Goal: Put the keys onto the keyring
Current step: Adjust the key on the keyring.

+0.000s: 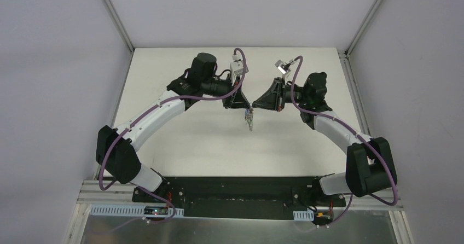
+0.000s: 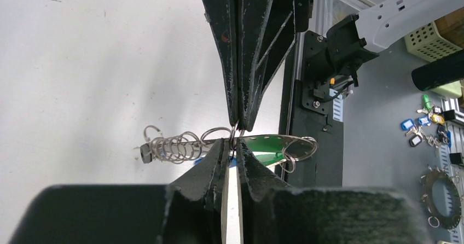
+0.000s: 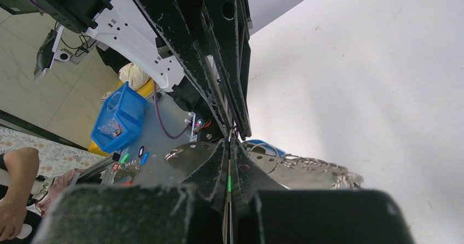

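Observation:
My left gripper (image 1: 244, 105) and right gripper (image 1: 253, 105) meet tip to tip above the middle of the white table (image 1: 191, 145). The keyring (image 1: 249, 121) hangs just below them. In the left wrist view the left gripper (image 2: 235, 144) is shut on a small metal ring of the keyring (image 2: 284, 141); its row of linked rings (image 2: 172, 147) and black tag (image 2: 145, 154) stick out to the left. In the right wrist view the right gripper (image 3: 230, 141) is shut, with a green sliver, the green key (image 3: 229, 183), showing from behind through the gap between its fingers. The blue key (image 3: 271, 145) shows partly behind the keyring (image 3: 312, 173).
The black base plate (image 1: 241, 195) runs along the near table edge. Off the table, a bench holds spare keys (image 2: 427, 126), another ring (image 2: 443, 192) and a blue bin (image 3: 117, 118). A person's arm (image 3: 16, 184) is at the far left.

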